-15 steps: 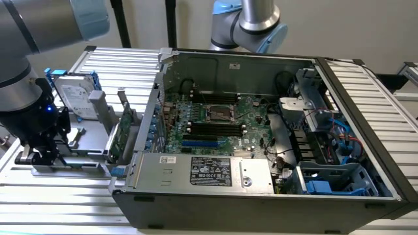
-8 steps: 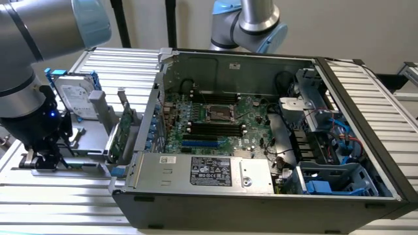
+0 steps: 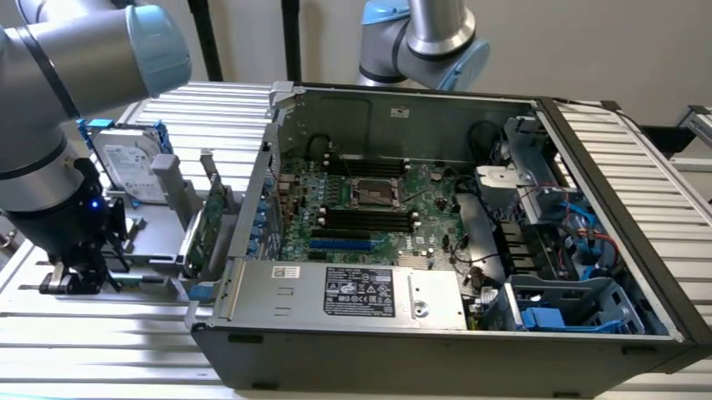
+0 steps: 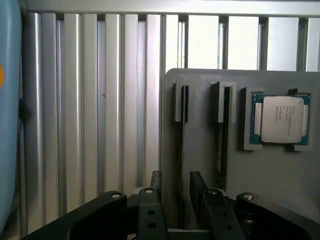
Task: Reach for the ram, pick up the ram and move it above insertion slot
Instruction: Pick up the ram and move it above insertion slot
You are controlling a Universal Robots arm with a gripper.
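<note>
Our claw [image 4: 176, 176] hangs with fingers apart over the grey holder [image 4: 200, 140]. We judge the ram [image 4: 220, 145] stands edge-up in a slot within the gap, lengthwise along the fingers.

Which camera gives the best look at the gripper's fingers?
The wrist view: the gripper has its fingers apart over the edge of the gray holder. The exterior view shows it as a dark shape low at that view's left, near the hard drive.

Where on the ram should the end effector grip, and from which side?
Take the ram by its flat faces along the top edge, coming straight down from above. It seems to stand on edge in a holder slot, so only that thin edge is free.
</note>
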